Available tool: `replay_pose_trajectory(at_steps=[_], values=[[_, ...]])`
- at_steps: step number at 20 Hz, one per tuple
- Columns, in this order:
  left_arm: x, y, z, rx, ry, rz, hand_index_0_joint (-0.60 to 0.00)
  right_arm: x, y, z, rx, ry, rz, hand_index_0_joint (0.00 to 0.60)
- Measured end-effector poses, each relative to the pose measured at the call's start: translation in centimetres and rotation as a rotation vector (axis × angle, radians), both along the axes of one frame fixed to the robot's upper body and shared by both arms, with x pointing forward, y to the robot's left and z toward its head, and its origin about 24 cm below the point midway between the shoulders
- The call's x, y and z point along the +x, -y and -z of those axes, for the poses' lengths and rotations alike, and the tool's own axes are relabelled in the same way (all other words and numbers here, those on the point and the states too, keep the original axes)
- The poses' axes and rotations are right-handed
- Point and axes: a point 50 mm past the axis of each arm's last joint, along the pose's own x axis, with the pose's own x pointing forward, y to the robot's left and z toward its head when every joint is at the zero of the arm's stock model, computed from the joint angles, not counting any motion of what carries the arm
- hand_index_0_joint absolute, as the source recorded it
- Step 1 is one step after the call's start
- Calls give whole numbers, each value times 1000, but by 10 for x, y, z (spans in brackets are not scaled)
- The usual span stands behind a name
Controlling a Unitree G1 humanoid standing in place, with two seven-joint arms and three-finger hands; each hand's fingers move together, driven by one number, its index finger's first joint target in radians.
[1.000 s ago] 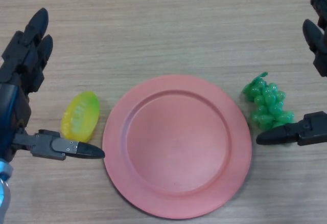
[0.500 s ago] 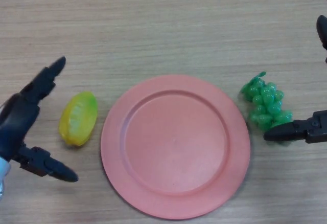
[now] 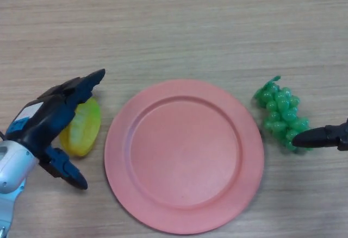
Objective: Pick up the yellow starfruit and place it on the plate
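The yellow starfruit [image 3: 85, 130] lies on the wooden table just left of the pink plate [image 3: 184, 154]. My left hand [image 3: 51, 119] is over the starfruit's left half and hides part of it. Its fingers are spread open, with the fingers reaching past the fruit's top and the thumb [image 3: 68, 170] below it. They do not hold the fruit. The plate has nothing on it. My right hand [image 3: 325, 137] shows only at the right edge, with one fingertip well above the green grapes.
A bunch of green grapes [image 3: 280, 112] lies just right of the plate. The wooden table [image 3: 179, 26] stretches across the far side.
My left hand has turned and moved right over the starfruit, now covering its left half. My right hand has drawn back toward the right edge; its upper fingers have left the view.
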Motion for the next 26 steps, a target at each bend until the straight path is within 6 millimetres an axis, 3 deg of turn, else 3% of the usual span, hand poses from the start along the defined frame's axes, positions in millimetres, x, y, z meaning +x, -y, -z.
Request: replay_pose_trajectory(at_steps=[5, 8, 10, 16, 20, 23, 24, 26], values=[[0, -3, 7, 83, -25, -16, 0, -3, -1, -2, -2, 2, -1, 0], [0, -4, 6, 101, -1, -30, -400, -4, -1, -3, -3, 5, -2, 0], [0, -4, 5, 93, 10, -34, -600, -5, -1, -1, -3, -4, 0, 0], [-3, -9, 6, 112, 72, -9, -600, -5, 0, 3, 3, -42, 8, 0], [-6, -14, 1, 274, 198, -17, -600, -4, -1, 2, 3, -42, 5, 0], [-5, -2, -29, 252, 320, 4, -600, -4, -1, 3, 5, -49, 5, 0], [-7, 9, -46, 158, 398, 29, -600, -4, -2, 3, 8, -49, 1, 0], [-13, 28, -63, 77, 475, 90, -600, -4, -3, 3, 8, -47, -3, 0]])
